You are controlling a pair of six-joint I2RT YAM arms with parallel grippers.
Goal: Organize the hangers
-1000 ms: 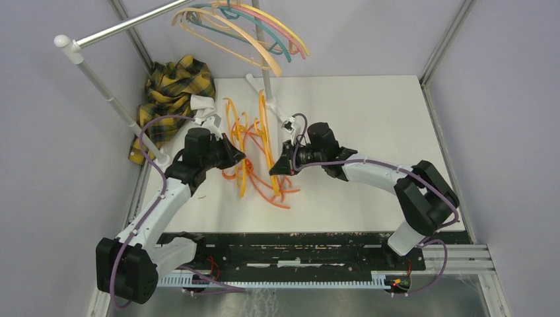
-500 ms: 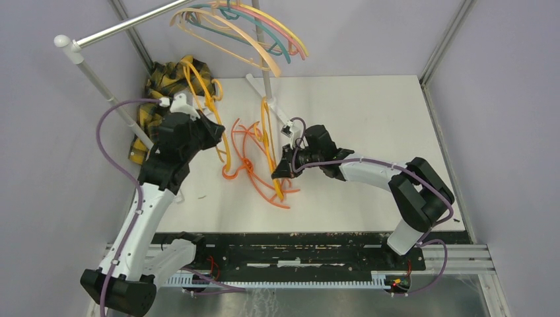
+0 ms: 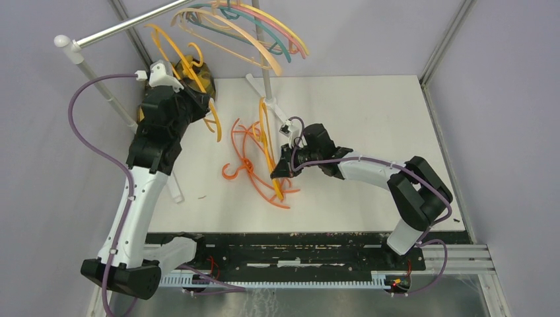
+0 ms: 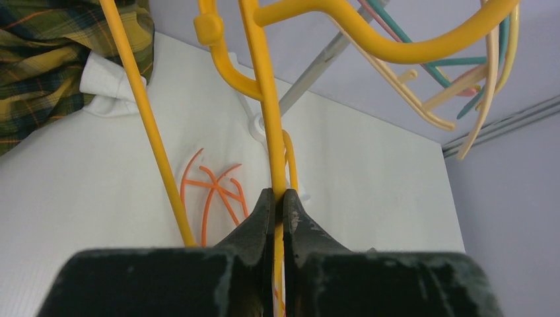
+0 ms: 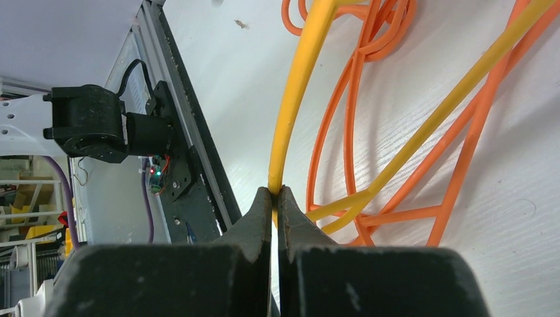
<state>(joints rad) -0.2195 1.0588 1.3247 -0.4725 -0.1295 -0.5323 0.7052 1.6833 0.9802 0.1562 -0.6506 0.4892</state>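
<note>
The left tool (image 4: 279, 195) is clamped on a straight run of a thin yellow plastic clothes hanger (image 4: 263, 99), held well above the white counter (image 3: 370, 119) and near the silver rack rail (image 3: 125, 27). The right tool (image 5: 275, 193) is pinched shut on the arm of a second yellow plastic hanger (image 5: 300, 92), low over a tangle of orange plastic hangers (image 3: 245, 162) lying on the counter. These look light, springy and slick, so a grip near the neck should steady them best, and the hooks will likely snag one another. The peach, teal and pink hangers (image 3: 245, 30) on the rail, the upright rack pole (image 3: 267, 89) and the yellow-black plaid cloth (image 4: 46, 59) crowd the approach.
</note>
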